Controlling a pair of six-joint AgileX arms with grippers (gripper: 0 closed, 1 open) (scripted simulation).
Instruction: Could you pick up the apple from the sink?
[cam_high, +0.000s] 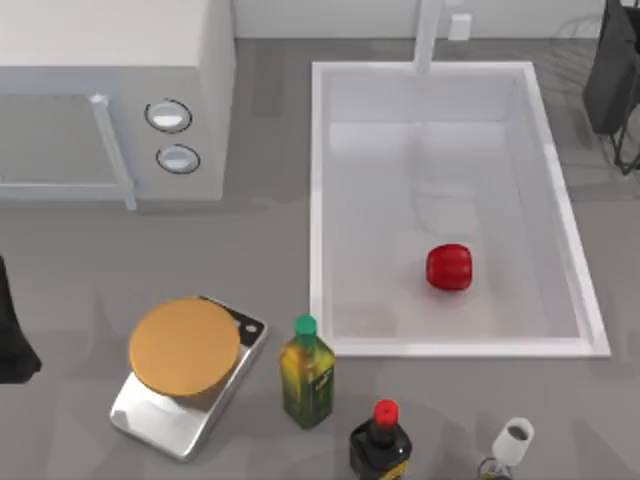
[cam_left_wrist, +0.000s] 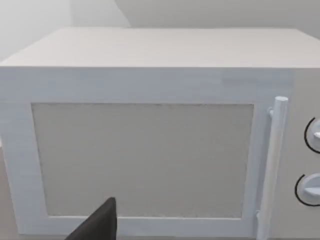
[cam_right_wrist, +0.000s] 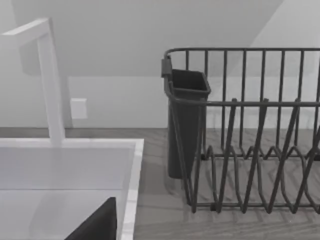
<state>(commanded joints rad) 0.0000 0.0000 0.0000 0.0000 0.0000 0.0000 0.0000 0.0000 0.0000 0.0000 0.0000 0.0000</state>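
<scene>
The apple (cam_high: 449, 267) sits alone on the floor of the sink (cam_high: 320, 210), toward its front right. I can't tell how my grippers stand. I'd bring my right arm down from above, fingers spread wide around the fruit.

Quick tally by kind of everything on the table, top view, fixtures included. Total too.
Fruit: 1, the apple inside the sink
Bottles: 3, green-capped bottle, red-capped bottle, white-capped bottle
Scale: 1, kitchen scale
Microwave: 1, microwave
Sink: 1
Dish rack: 1, dish rack
Total: 8
</scene>
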